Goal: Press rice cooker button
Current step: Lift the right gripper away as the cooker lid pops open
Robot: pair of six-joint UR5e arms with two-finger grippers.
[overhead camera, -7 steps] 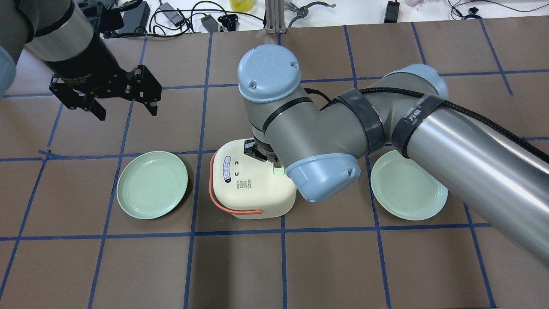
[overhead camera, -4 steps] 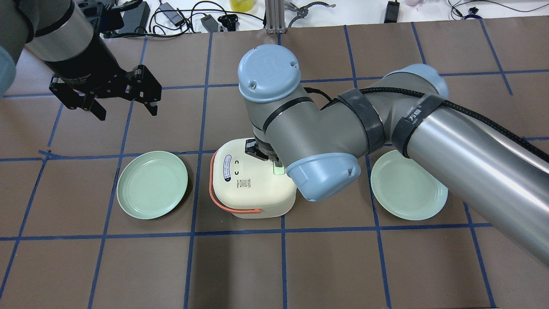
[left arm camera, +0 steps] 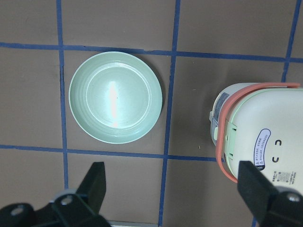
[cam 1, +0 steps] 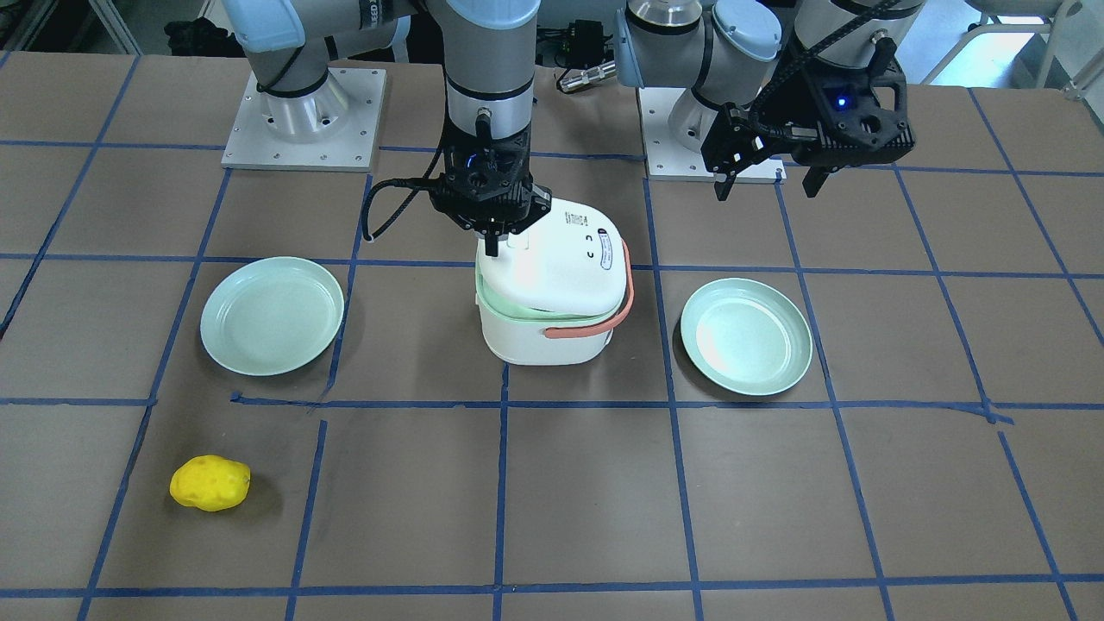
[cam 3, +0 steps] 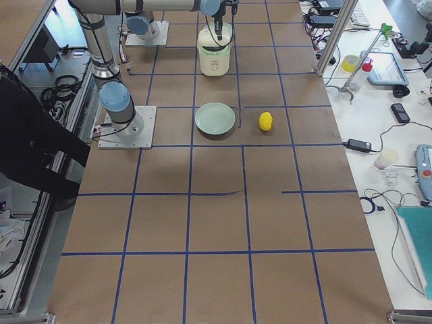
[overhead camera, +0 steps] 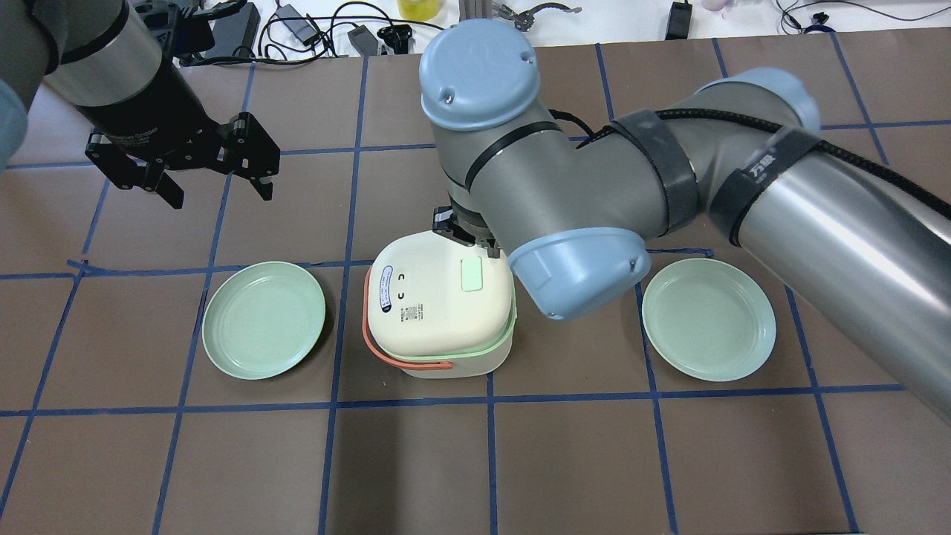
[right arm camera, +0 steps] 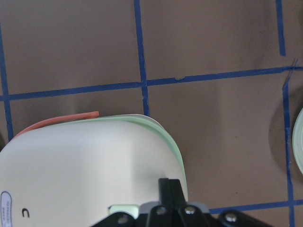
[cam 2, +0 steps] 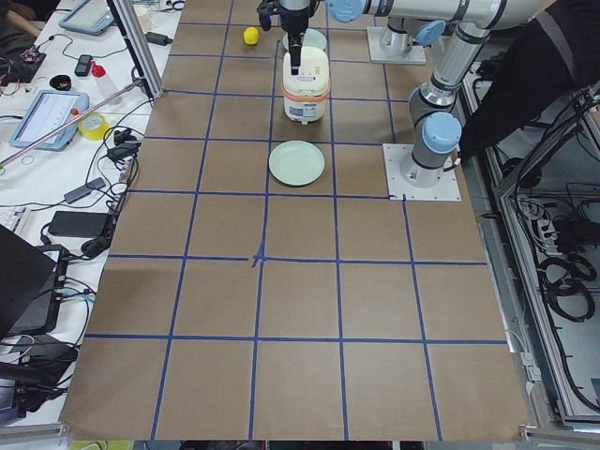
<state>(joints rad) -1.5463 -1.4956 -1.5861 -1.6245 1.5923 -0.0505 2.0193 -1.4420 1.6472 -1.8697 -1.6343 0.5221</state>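
Observation:
The cream rice cooker [overhead camera: 438,312] with an orange handle stands mid-table, its lid lifted ajar so a green rim shows. It also shows in the front view [cam 1: 552,293] and the left wrist view [left arm camera: 258,137]. The pale green button [overhead camera: 472,275] on the lid is uncovered. My right gripper [cam 1: 492,246] is shut and empty, its tips just above the lid's edge beside the button; the right wrist view shows it [right arm camera: 169,187] over the lid. My left gripper [overhead camera: 221,195] is open and empty, hovering well to the left of the cooker.
Two pale green plates lie either side of the cooker, one on the left [overhead camera: 264,319] and one on the right [overhead camera: 708,319]. A yellow lumpy object [cam 1: 210,483] lies near the operators' edge. Cables and tools line the far table edge.
My right gripper has lifted off the button and drawn back toward the far side. The cooker's lid has sprung up ajar, showing its green rim. The left arm has not moved.

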